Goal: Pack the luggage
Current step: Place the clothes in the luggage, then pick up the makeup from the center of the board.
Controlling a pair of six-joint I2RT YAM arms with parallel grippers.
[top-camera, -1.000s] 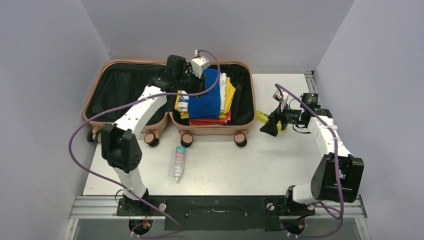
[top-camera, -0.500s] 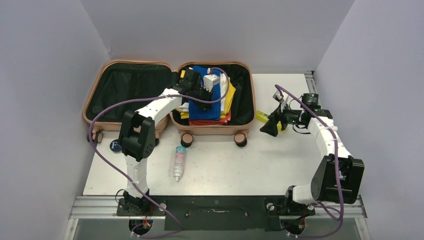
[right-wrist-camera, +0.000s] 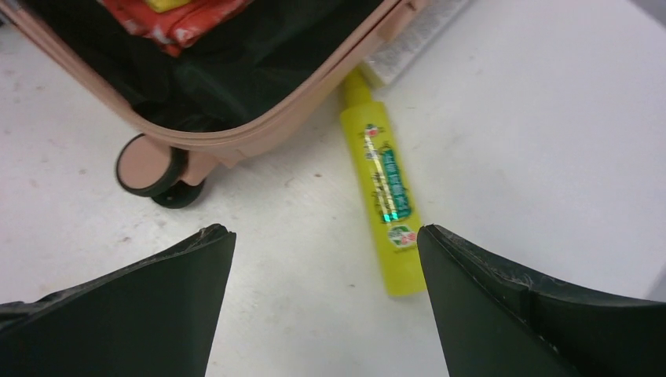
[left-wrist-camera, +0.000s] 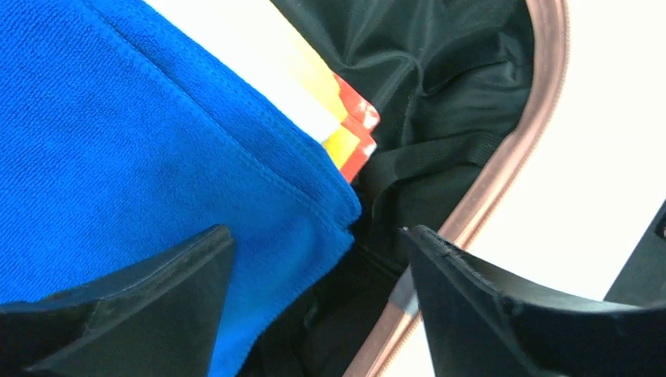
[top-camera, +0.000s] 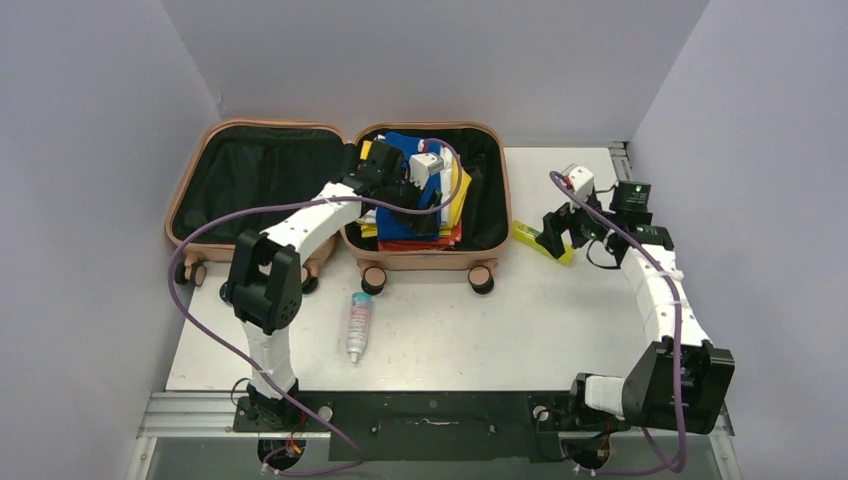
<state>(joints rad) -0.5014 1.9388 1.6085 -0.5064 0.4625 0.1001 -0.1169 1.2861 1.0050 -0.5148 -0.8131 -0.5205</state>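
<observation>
The white desk (top-camera: 560, 330) carried everything, and the luggage (top-camera: 425, 263) lay wide open at its far side, both black-lined shells facing up, wheels toward the arms. The left shell looked bare of goods; the right shell held a folded stack (top-camera: 415, 240) of red, yellow and white cloth with a blue towel (left-wrist-camera: 118, 157) on top.

Over that towel's corner hung the left pincer (left-wrist-camera: 318, 239), jaws apart, nothing between them. A white bottle (top-camera: 357, 325) lay on the desk in front of the luggage, well clear of both arms.

The yellow tube (right-wrist-camera: 385, 196) lay just beside the luggage's right wall, one end close against it. The right pincer (right-wrist-camera: 326, 232) hovered above it, jaws wide apart and holding nothing.

The step in hand looked like the pickup of that tube. The jaws already stood across its narrow width, which suited it, but the tube sat nearer the right finger than the left, so a small shift that way before dropping would centre it. Gripping at the middle or the free end should keep the fingers off the luggage's wall. A round, slick tube may roll or squirt out, so a slow, square close seemed wise.
</observation>
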